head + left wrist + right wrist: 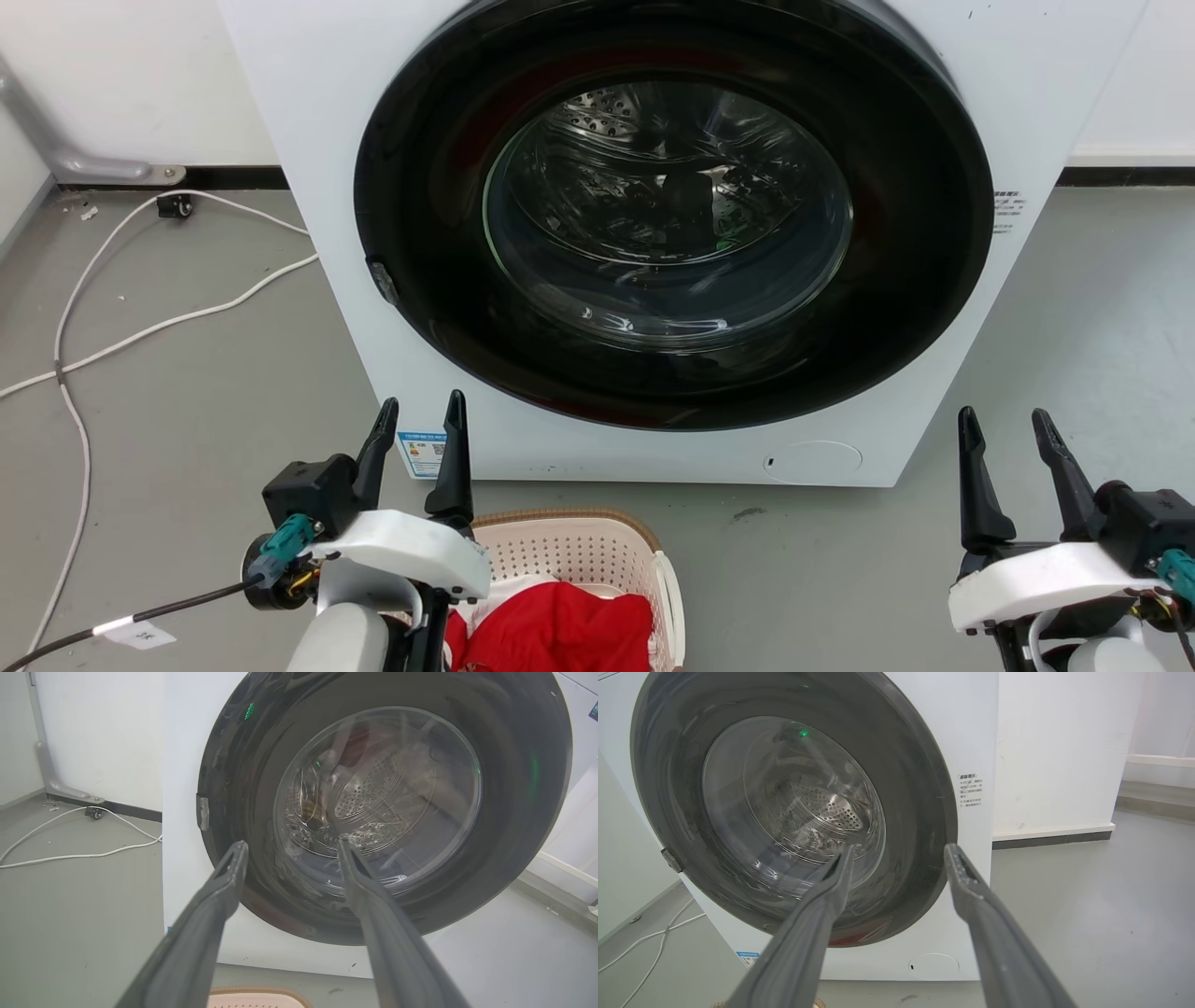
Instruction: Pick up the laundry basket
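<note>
Cream plastic, perforated, brown woven-look rim: the laundry basket sits on the grey floor at 6 o'clock in the head view, just short of the washing machine, which fills 12 o'clock. Red cloth is heaped inside with some white cloth beside it. A white side handle shows on the basket's 3 o'clock edge. The opposite side is hidden under the left forearm.

Left gripper: at 7 o'clock, fingers spread and empty, pointing at the machine door. In the left wrist view the gripper has clear space between its fingers, and the basket rim shows at 6 o'clock, below and behind the tips.

Right gripper: at 4 o'clock, also spread and empty, well apart from the basket, with bare floor between. The right wrist view shows the same gap in the gripper.

Judged stage: the reach is not yet begun and nothing touches the basket.

Risks:
- The left arm hangs over the basket's left side. A straight drop could strike the rim or push into the cloth instead of finding the handle.
- A lift by one handle alone would likely tip the basket and spill the red cloth.
- The thin perforated wall may flex, so a pinch on wall rather than handle could slip.
- The machine front is near, so a forward swing might knock the basket against it.
- A white cable trails at 9 o'clock, a snag hazard if the base rolls that way.
</note>
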Tool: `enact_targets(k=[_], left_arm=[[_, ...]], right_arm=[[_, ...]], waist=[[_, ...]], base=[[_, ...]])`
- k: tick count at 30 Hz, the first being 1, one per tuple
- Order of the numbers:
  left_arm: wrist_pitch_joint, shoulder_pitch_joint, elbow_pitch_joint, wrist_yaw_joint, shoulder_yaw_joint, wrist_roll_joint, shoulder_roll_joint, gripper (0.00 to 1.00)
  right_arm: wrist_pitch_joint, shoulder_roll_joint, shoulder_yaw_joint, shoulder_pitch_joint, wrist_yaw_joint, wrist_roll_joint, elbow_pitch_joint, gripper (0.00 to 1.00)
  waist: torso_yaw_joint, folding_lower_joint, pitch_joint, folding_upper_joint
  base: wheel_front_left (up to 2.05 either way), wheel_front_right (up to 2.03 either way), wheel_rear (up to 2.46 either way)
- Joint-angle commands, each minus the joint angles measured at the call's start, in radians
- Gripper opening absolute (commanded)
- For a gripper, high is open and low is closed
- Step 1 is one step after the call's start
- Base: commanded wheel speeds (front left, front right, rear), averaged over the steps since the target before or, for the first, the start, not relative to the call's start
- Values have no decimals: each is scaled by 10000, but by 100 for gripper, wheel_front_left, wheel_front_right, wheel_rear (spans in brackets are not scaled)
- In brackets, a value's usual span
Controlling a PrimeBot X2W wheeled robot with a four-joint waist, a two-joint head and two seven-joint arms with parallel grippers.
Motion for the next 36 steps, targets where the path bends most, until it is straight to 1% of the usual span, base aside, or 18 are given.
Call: enact_targets(k=[1,7,22,33,36], left_arm=[[-99,-164,-20,45,7,229,19,100],[-221,-180,80,118,-33,823,18,100],[-518,-303,389,240,-209,2079,19,100],[-691,-346,565,382,-191,2758,18,100],[-679,-306,591,380,-142,2658,18,100]], right_arm=[[-92,5,-23,51,19,-287,-1,100],[-161,7,-63,-5,10,-929,133,100],[-408,11,-67,-117,11,-2106,247,100],[-574,15,-86,-174,11,-2444,375,100],[-579,15,-118,-205,11,-2178,435,100]], waist=[[8,0,-2,0],[36,0,-10,0],[49,0,-6,0],[64,0,-3,0],[61,0,3,0]], base=[[0,0,0],[0,0,0],[0,0,0],[0,0,0],[0,0,0]])
